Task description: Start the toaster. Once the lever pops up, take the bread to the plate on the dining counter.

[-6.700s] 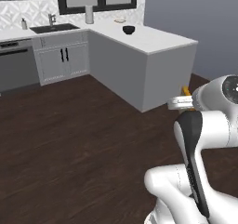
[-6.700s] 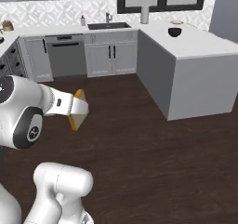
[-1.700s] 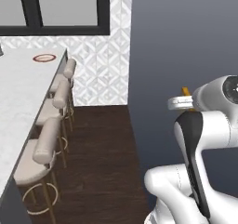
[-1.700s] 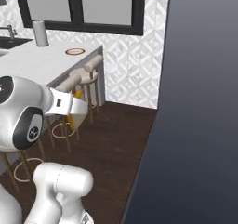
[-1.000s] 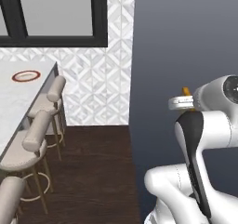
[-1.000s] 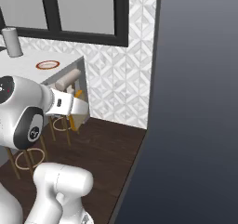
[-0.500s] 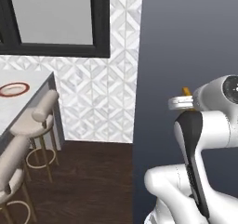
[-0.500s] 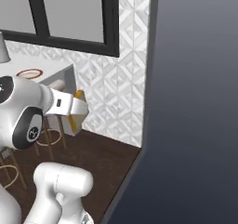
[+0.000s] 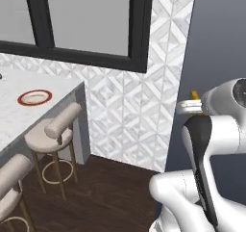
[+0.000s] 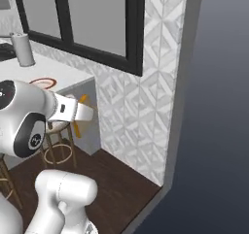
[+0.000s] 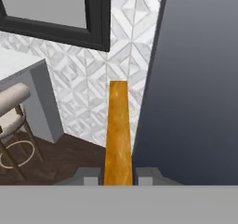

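the gripper (image 11: 118, 179) is clamped on the bread (image 11: 117, 132), held edge-on, well apart from the plate (image 9: 34, 97) on the dining counter (image 9: 19, 118).

i've got the bread (image 11: 117, 135) edge-on, golden-brown; the red-rimmed plate (image 9: 34, 97) sits empty on the white dining counter (image 9: 14, 120).

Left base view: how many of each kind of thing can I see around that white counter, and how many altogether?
Plate: 1
Stools: 2, one by the dining counter's end, one nearer the camera
Bread slice, peeking above the arm: 1
Window: 1
Total: 5
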